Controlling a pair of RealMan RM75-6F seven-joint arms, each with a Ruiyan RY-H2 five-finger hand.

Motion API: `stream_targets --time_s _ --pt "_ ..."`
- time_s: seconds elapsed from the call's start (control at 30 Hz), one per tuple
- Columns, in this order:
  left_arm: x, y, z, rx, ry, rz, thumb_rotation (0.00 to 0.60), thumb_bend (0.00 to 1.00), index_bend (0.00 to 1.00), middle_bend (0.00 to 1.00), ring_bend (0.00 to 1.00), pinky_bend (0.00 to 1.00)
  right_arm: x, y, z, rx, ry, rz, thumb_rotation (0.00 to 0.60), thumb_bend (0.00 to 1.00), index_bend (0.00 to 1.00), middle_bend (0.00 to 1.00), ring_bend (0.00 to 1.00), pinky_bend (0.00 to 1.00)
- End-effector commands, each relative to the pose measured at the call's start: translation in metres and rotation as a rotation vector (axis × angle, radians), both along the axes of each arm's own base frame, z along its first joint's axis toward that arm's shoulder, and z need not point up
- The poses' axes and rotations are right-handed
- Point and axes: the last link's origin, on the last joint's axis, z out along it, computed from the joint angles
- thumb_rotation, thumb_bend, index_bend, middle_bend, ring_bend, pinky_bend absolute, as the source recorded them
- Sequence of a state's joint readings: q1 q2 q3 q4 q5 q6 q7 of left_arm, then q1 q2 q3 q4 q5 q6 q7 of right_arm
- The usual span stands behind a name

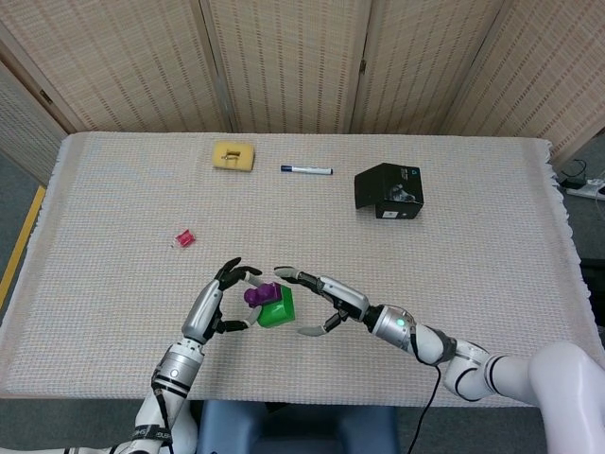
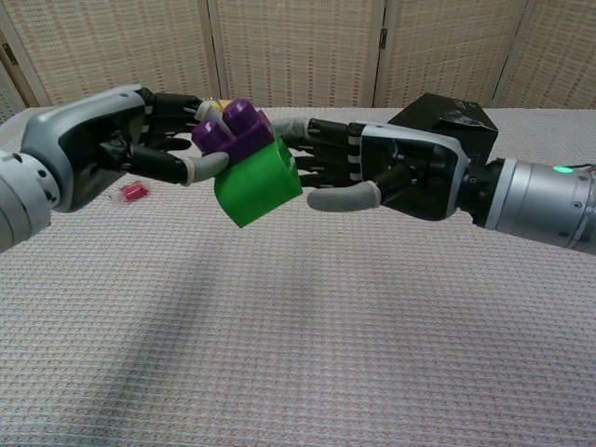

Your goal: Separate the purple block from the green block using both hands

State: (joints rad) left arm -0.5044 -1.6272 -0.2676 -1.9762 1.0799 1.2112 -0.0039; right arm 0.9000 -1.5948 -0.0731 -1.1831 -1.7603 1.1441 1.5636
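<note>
Head view, left hand [image 1: 219,305]: grips the purple block [image 1: 257,295], one item, thumb and fingers pinching its sides; block pair held above the table [image 1: 454,246], near the front edge.
Head view, green block [image 1: 277,307]: one item, joined under and beside the purple one.
Head view, right hand [image 1: 317,301]: fingers spread, curved around the green block's far side; contact cannot be told from here.
Head view, other stock: one yellow block [image 1: 233,156], one marker pen [image 1: 305,170], one black box [image 1: 388,191], one small red piece [image 1: 184,238] (all well apart from the hands).
Chest view, left hand [image 2: 149,140]: fingertips clamp the purple block [image 2: 233,130], which sits tilted on top of the green block [image 2: 257,181].
Chest view, right hand [image 2: 372,172]: not yet closed; upper fingers reach behind the green block, thumb just beside its lower right face, seemingly apart from it.
Step in hand: bringing the second hand onto the green block, separation not begun.
Next move calls for: closing the right hand firmly on green, then pulling the two hands apart along the stud direction.
</note>
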Motion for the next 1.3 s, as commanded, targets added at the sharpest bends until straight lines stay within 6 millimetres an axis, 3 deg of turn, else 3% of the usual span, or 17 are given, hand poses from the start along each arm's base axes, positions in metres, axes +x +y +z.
stream_targets --time_s 0.03,0.27,0.47,0.83,1.03,1.3 --pt "0.001 -0.001 -0.001 -0.003 -0.002 -0.003 0.6 0.55 0.81 0.31 0.05 0.0 0.003 0.001 -0.003 -0.003 -0.01 -0.011 0.6 0.3 0.03 0.0 0.0 0.0" --pt "0.003 -0.008 0.002 0.006 -0.033 -0.015 0.6 0.55 0.81 0.31 0.05 0.0 0.008 0.002 -0.011 -0.028 -0.029 -0.073 0.6 0.3 0.41 0.0 0.03 0.0" --pt "0.004 -0.011 0.002 0.013 -0.045 -0.019 0.6 0.56 0.81 0.31 0.05 0.0 0.013 0.005 -0.017 -0.031 -0.036 -0.091 0.6 0.3 0.52 0.03 0.07 0.0" --pt "0.002 -0.011 0.002 0.025 -0.053 -0.018 0.6 0.55 0.81 0.31 0.05 0.0 0.016 0.008 -0.02 -0.06 -0.041 -0.111 0.6 0.3 0.84 0.22 0.21 0.0" --pt "-0.001 -0.008 0.001 0.028 -0.051 -0.007 0.6 0.55 0.81 0.31 0.05 0.0 0.017 0.008 -0.018 -0.077 -0.042 -0.116 0.6 0.3 0.96 0.27 0.24 0.0" --pt "0.001 -0.006 0.002 0.042 -0.047 -0.018 0.6 0.55 0.81 0.31 0.05 0.0 0.013 0.009 -0.017 -0.09 -0.025 -0.107 0.6 0.3 0.98 0.29 0.26 0.0"
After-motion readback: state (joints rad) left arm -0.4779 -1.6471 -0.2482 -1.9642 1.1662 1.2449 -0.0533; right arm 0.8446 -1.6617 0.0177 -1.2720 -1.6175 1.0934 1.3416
